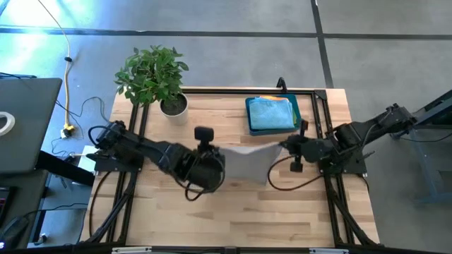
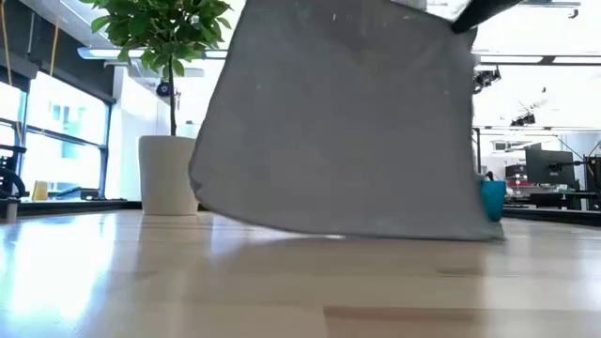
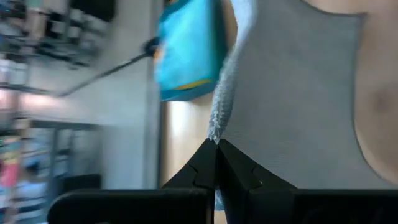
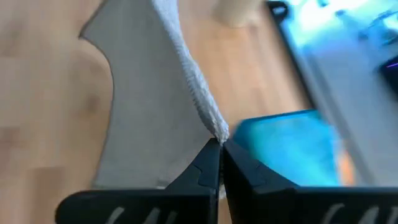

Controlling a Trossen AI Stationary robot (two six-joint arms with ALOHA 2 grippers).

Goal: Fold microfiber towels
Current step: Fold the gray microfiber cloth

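The pale wooden plank table (image 1: 233,212) carries everything, and the two dark arms reach in over its middle from either side. Next in size is the rigid blue plastic bin (image 1: 274,115) at the far edge, with a light blue cloth on top of a stack and slivers of orange and yellow showing at its rim; beside it stands a green leafy plant in a white pot (image 1: 171,104). The grey square microfiber towel (image 2: 347,122) hangs as a flat sheet between the arms, held up above the tabletop, its lower edge just over the wood as far as the low view shows. The left gripper (image 3: 216,152) has its fingers pressed together on one top corner of the towel, and the right gripper (image 4: 219,149) is pinched tight on the other top corner. Judged from this, the work is early: the grey towel is spread and lifted but carries no fold, no folded cloth lies on the table, and the rest wait in the bin.
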